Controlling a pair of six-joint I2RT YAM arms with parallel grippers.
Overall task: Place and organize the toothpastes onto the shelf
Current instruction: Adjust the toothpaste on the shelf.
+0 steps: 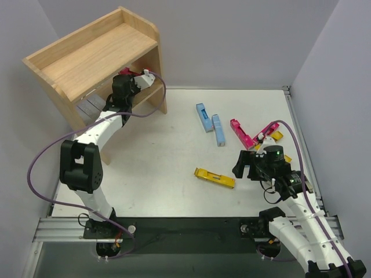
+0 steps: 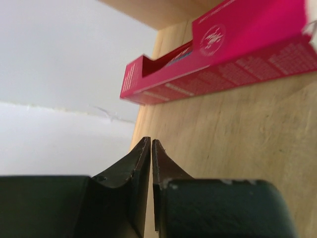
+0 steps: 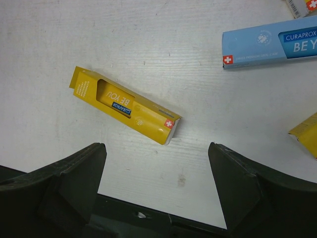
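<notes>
At the lower tier of the shelf (image 1: 87,63), the left hand (image 2: 150,141) is closed on nothing, fingertips pressed together just short of a magenta carton (image 2: 223,54) lying flat on the wooden board. Over the counter (image 1: 162,156), the right hand (image 3: 156,153) hangs wide open above a yellow carton (image 3: 126,105); a light blue carton (image 3: 267,42) lies well apart from it.

Likely hazards: (a) any forward drift of the closed left hand would shove the magenta carton askew; (b) on the way out, the arm or its purple cable (image 1: 35,162) could catch the upper board or a side panel, since clearance inside the tier looks small; (c) the yellow carton lies slantwise to the right jaws, so a descent without a wrist turn could pinch its corners and spin it on the smooth top; (d) its windowed face may buckle under a hard squeeze.

Surface: white, matt, faintly scuffed. Room: plain pale walls (image 1: 232,40) close to the counter at the back and both sides
</notes>
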